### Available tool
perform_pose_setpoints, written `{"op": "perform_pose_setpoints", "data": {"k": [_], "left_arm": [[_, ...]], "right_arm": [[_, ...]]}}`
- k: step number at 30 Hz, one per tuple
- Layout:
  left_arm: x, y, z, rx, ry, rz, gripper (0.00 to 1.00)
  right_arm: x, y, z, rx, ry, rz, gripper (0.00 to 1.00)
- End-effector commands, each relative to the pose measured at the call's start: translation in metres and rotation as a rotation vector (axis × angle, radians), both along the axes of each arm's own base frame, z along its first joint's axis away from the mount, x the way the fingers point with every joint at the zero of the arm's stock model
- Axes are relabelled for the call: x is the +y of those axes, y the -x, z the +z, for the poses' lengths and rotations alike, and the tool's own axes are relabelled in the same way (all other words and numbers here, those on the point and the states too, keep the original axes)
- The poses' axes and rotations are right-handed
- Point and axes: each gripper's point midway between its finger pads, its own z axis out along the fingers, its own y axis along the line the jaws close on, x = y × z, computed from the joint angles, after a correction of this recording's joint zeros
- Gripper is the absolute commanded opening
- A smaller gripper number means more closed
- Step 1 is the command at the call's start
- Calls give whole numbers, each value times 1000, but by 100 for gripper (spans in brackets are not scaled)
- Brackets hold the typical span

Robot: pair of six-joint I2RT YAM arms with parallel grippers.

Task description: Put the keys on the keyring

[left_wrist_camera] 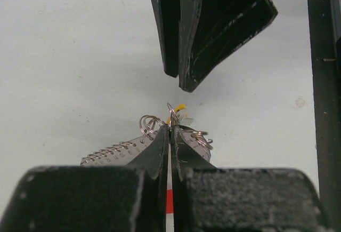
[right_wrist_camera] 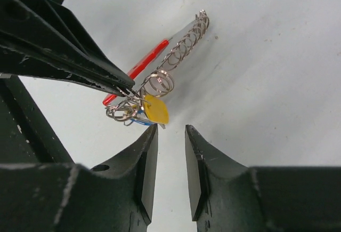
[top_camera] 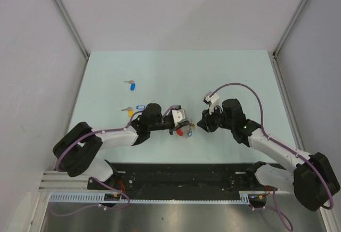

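My left gripper (left_wrist_camera: 169,129) is shut on the keyring (right_wrist_camera: 160,61), pinching its thin silvery wire well above the table. The keyring shows a red arc and a silvery coil (left_wrist_camera: 109,153). A key with a yellow tag (right_wrist_camera: 155,109) hangs at the pinched spot among small split rings, with a bit of blue beside it. My right gripper (right_wrist_camera: 171,134) stands open just short of the yellow tag, nothing between its fingers. From above, the left gripper (top_camera: 186,127) and the right gripper (top_camera: 201,121) face each other over the keyring (top_camera: 181,133).
A key with a blue tag (top_camera: 131,86) lies on the table at the far left. Nearer the left arm lie another blue tag (top_camera: 140,106) and a yellow tag (top_camera: 129,112). White walls close in the table on three sides.
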Motion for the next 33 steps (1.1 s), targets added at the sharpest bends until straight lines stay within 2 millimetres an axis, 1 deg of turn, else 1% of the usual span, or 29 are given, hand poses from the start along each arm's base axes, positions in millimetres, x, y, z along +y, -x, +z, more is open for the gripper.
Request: {"op": "perform_pose_setpoints", "data": {"k": [1,2,5,7,11,15,19,29,30,32,33], "left_arm": [[-2,2,29,-98,-2,-68,0],[0,5,24,-84,-30,-79,0],[4,9,28,-100,-55,-111,0],[5,11,31,-118,-65,-131,0],[8,16,34,-122,-83,-153,0],[8,19,36,-116,-82,-177,0],[8,22,38,-116,-79,-184,1],[7,20,44,-124,-44,-167,0],[8,19,43,-113,-43,-146,0],[7,14,48,-105,-14,-109,0],[9,10,47,-99,-12,-72,0]], "right_arm": [[8,3,30,-134,-70,116,33],[9,5,32,-153,-74,136,33],[16,16,39,-177,-113,217,33],[20,23,39,-178,-131,266,33],[26,31,41,-188,-157,334,33],[28,31,39,-188,-155,346,33],[31,26,37,-197,-155,348,32],[37,26,24,-161,-159,381,29],[36,25,25,-161,-158,370,29],[35,24,28,-155,-164,342,28],[33,21,34,-176,-161,312,28]]}}
